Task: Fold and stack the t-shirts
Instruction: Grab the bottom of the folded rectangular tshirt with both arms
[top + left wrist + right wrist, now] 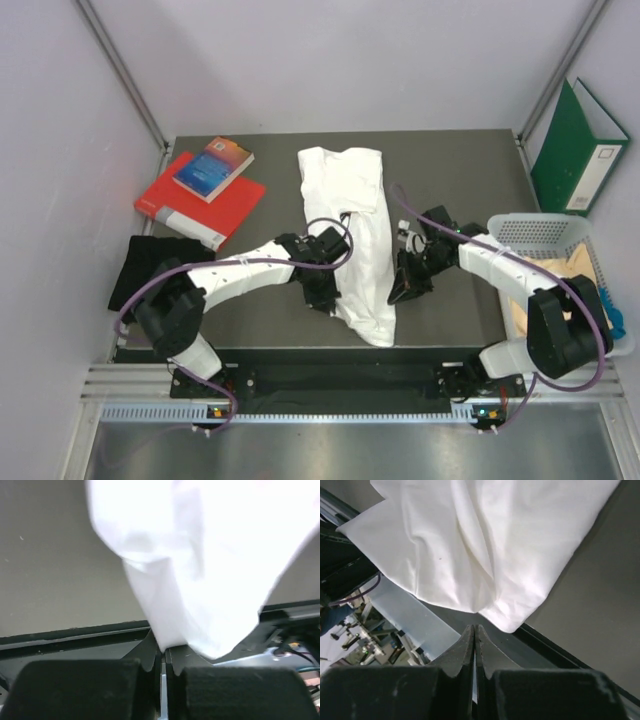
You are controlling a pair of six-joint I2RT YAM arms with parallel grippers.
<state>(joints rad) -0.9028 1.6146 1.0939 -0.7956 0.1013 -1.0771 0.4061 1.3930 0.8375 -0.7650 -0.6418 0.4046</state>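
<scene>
Folding looks about midway on the white shirt (pixel 345 195). It lies as a long, rumpled strip down the middle of the table (pixel 470 170), with its near end at the front edge. A pinch of it sits in the clenched left tool (pixel 162 652), while the right tool (pixel 474 630) is pressed closed just beside a corner, seemingly on nothing. At left a black shirt (pixel 150 262) lies flat, probably done. In the basket (pixel 540 232) a yellow shirt (pixel 565 268) waits, and nothing is stacked yet.

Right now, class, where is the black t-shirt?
In the top view, the black t-shirt lies at the table's left edge, just nearer than the red book, beside the left arm.
</scene>
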